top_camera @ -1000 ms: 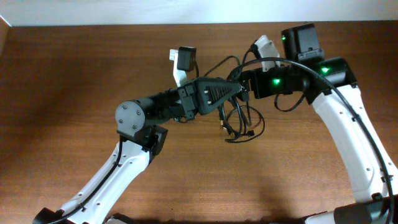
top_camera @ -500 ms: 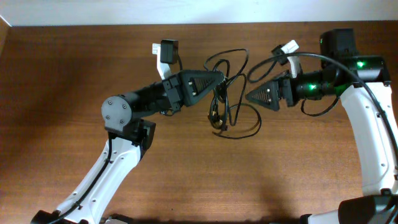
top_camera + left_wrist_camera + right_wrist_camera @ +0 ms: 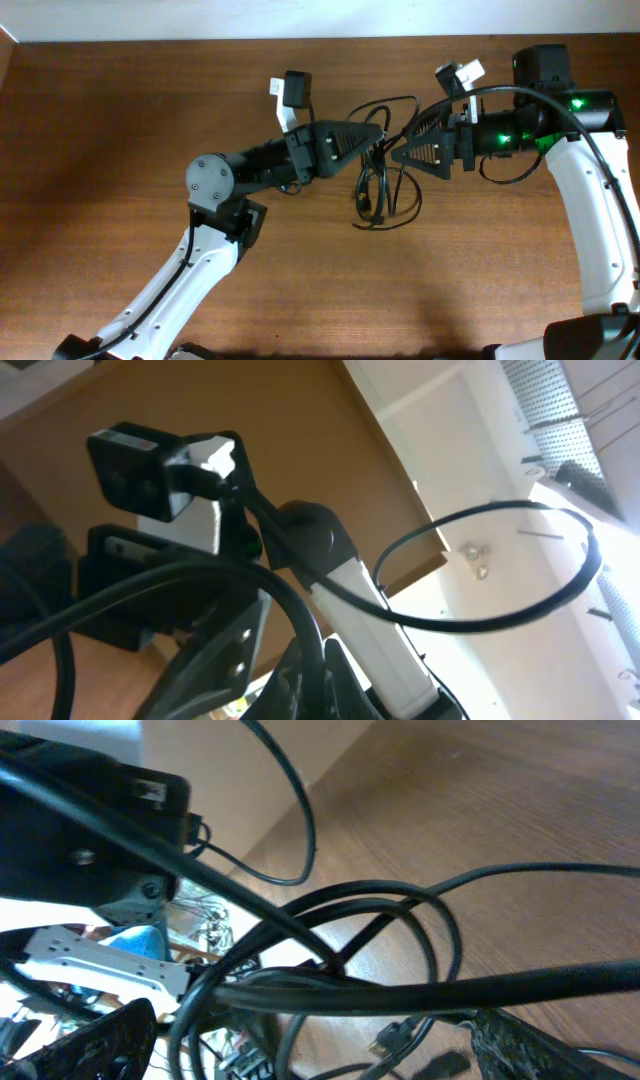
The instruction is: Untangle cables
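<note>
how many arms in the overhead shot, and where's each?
2. The left arm enters from the bottom left, its left gripper shut on the cables. The right arm enters from the right edge, its right gripper open beside the same cables. None hidden.

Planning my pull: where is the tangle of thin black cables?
Overhead view, table centre: the thin black cables bunch between the left gripper and right gripper.
</note>
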Tool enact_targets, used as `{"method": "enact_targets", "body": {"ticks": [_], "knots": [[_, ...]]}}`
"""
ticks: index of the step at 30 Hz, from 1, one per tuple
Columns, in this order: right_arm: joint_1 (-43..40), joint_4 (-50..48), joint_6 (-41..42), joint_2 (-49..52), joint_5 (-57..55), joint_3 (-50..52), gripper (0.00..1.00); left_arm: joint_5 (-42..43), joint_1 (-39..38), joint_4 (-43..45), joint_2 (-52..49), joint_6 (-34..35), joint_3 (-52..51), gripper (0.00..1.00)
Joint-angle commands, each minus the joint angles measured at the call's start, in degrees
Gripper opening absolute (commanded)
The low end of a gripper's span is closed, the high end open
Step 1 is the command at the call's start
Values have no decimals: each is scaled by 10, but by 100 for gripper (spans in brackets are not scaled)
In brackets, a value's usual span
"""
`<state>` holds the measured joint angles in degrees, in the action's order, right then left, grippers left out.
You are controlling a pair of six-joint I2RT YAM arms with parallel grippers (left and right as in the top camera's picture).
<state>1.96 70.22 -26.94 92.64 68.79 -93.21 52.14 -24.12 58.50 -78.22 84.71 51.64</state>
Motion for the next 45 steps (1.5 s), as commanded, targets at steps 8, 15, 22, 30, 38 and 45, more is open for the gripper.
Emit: {"method": "enact_targets", "body": {"ticks": [8,15,22,30,38,45], "knots": [[6,-23,50,0,-57,-7,99,-143,-89,21,7,-2,8,0],[34,-43,102,0,-149,-7,99,-155,-105,26,7,-1,8,0],[-23,-38,144,0,-234,-7,99,-149,-100,120,7,-1,8,0],[-138,4,140,0,-233,-7,99,-130,-55,117,7,3,8,0],[-174,11,137,0,-245,-7,99,-91,42,118,7,23,8,0],[-174,18,137,0,-243,-7,99,-74,73,89,7,40,8,0]]}}
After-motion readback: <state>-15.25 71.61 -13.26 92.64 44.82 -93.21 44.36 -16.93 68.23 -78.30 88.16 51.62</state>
